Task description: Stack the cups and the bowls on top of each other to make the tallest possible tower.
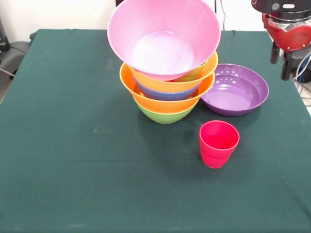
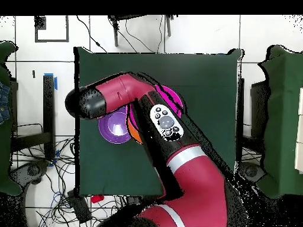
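Observation:
The tower (image 1: 167, 92) stands at the table's middle back: a green bowl (image 1: 165, 115) as base, then an orange bowl (image 1: 146, 97), a blue bowl (image 1: 165, 93), a second orange bowl (image 1: 160, 83), and a large pink bowl (image 1: 163, 36) tilted on top. A yellow-green edge (image 1: 194, 74) shows under the pink rim. The purple bowl (image 1: 235, 90) sits right of the tower, touching it. A red cup (image 1: 218, 144) stands upright in front. My gripper (image 1: 284, 63) hangs at the top right, above and to the right of the purple bowl, holding nothing. The other cups and the small red bowl are hidden.
In the overhead view my arm (image 2: 177, 159) crosses the middle of the table (image 2: 201, 88); only the purple bowl (image 2: 115, 127) and parts of the pink rim (image 2: 176, 97) and an orange bowl show. Cables lie off the table's right edge (image 1: 303, 73).

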